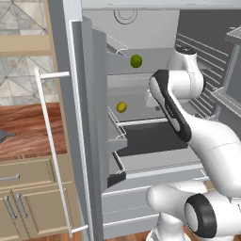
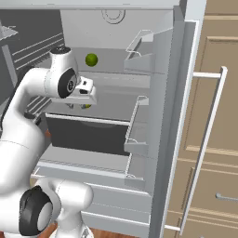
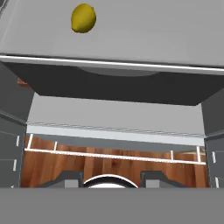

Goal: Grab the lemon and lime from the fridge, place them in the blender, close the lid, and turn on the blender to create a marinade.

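Note:
The fridge stands open with my arm reaching in. The green lime rests on the upper shelf. On the shelf below lies the yellow lemon, with a sliver of the lemon peeking out under my hand. My gripper hovers in front of that middle shelf, still well short of the lemon and not touching it. Its fingertips stand apart with nothing between them. The blender and the lid are out of view.
Door bins jut from the open fridge door on the left, which has a long white handle. A dark drawer sits under the lemon's shelf. Wooden cabinets flank the fridge, and a wood counter lies left.

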Robot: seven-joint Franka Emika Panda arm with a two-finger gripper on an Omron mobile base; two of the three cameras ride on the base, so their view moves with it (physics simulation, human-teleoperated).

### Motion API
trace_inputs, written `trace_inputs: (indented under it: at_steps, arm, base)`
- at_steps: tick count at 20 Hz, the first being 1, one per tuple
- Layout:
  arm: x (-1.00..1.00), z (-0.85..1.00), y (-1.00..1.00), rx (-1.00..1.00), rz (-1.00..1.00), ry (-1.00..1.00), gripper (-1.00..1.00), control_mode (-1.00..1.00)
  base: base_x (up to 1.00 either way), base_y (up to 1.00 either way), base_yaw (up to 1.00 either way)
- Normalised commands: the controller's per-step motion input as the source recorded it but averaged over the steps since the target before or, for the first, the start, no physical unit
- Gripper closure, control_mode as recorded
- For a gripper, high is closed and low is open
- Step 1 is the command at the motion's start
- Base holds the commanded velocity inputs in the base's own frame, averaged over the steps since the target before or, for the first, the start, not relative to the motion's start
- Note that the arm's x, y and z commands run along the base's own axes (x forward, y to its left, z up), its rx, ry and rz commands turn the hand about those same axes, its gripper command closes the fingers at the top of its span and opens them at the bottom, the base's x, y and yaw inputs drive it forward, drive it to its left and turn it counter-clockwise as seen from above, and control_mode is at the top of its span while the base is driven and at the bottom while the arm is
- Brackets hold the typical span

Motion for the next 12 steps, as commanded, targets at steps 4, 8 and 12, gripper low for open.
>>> trace_inputs:
  at_steps: [4, 8, 12]
  arm:
    - [-0.07, -0.03, 0.00, 0.00, 0.00, -0.02, -1.00, -1.00]
    - [0.71, -0.31, 0.74, -0.01, -0.09, -0.05, -1.00, -1.00]
    - [0.66, -0.60, 0.60, 0.07, -0.05, -0.10, -1.00, -1.00]
  base:
    - [0.00, 0.00, 0.00]
    - [0.00, 0.00, 0.00]
    - [0.00, 0.00, 0.00]
